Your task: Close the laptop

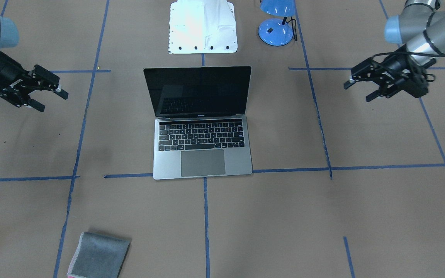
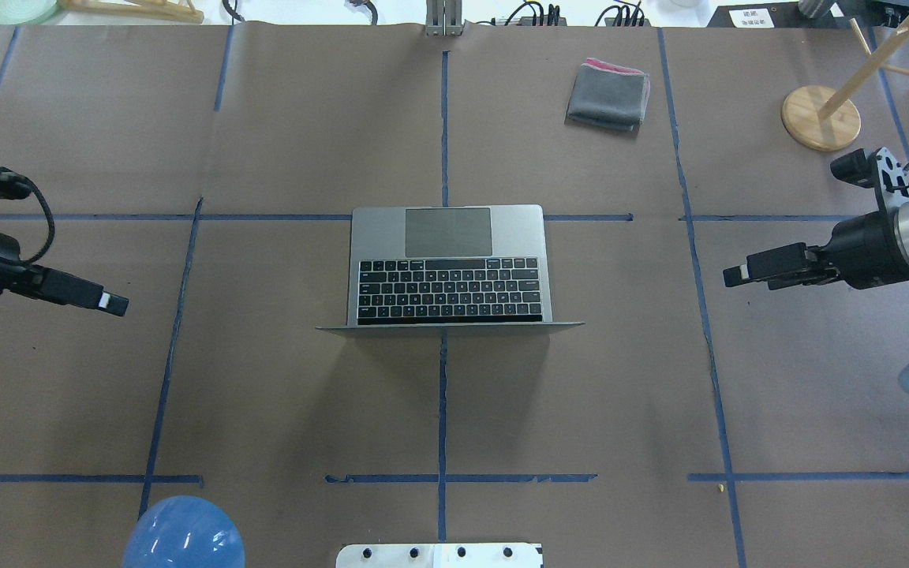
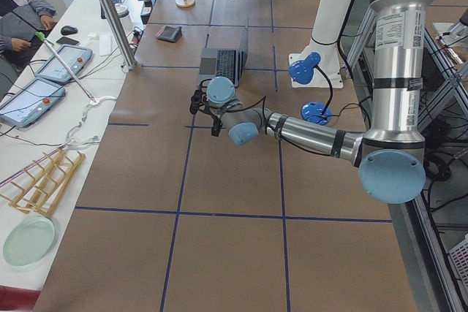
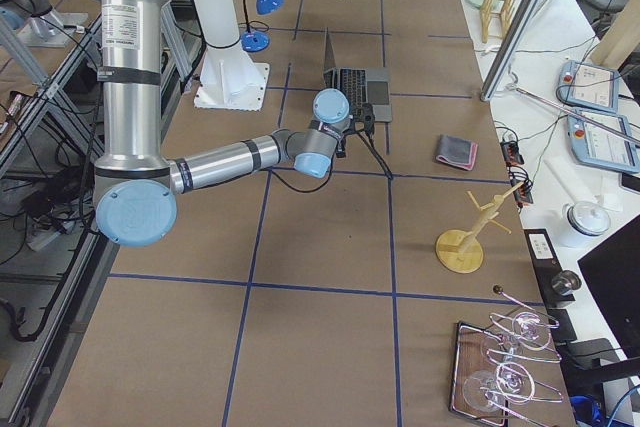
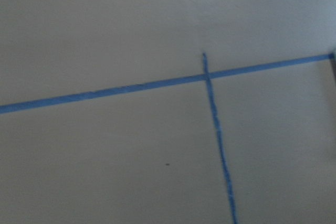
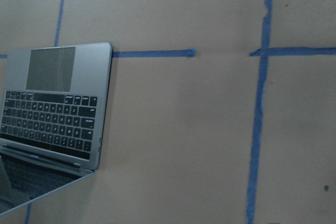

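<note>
The laptop (image 1: 202, 162) stands open in the middle of the table, its dark screen upright and its keyboard and trackpad bare. It also shows in the overhead view (image 2: 450, 237) and at the left edge of the right wrist view (image 6: 52, 108). My left gripper (image 1: 357, 92) hovers open and empty well off to one side of the laptop, and shows in the overhead view (image 2: 111, 301). My right gripper (image 1: 51, 100) hovers open and empty well off to the other side, and shows in the overhead view (image 2: 738, 274). The left wrist view shows only the brown table and blue tape.
A folded grey cloth (image 2: 608, 95) lies at the table's far side. A blue desk lamp (image 1: 276, 27) and the white base plate (image 1: 202, 27) stand behind the laptop's screen. A wooden stand (image 2: 820, 118) is at the far right.
</note>
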`<control>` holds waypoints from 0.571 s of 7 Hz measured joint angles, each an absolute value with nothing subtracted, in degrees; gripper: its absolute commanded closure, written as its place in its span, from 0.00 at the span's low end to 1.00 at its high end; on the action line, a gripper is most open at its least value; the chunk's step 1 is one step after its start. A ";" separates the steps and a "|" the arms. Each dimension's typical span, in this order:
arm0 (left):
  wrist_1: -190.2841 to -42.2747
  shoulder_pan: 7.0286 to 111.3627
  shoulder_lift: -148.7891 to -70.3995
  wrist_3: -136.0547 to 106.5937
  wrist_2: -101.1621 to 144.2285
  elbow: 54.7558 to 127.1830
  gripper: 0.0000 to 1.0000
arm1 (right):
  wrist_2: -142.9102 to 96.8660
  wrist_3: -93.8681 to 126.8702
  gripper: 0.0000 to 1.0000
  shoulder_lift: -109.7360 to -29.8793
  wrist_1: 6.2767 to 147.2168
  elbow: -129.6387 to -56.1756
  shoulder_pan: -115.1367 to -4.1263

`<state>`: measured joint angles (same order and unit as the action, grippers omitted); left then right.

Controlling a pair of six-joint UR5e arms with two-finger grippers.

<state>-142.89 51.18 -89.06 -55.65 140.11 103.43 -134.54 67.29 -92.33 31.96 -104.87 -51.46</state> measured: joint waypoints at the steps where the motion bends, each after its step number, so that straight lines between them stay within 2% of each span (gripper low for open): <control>1: -144.40 47.97 -90.50 -60.11 140.05 103.49 0.00 | -134.52 71.83 0.09 -92.93 26.69 -104.99 -48.92; 3: -147.41 41.86 -92.67 -68.99 138.63 104.72 0.00 | -134.49 78.66 0.18 -94.79 18.50 -105.87 -43.86; 4: -148.87 38.32 -93.53 -73.29 135.72 105.96 0.00 | -134.36 80.65 0.19 -96.31 17.02 -107.44 -41.74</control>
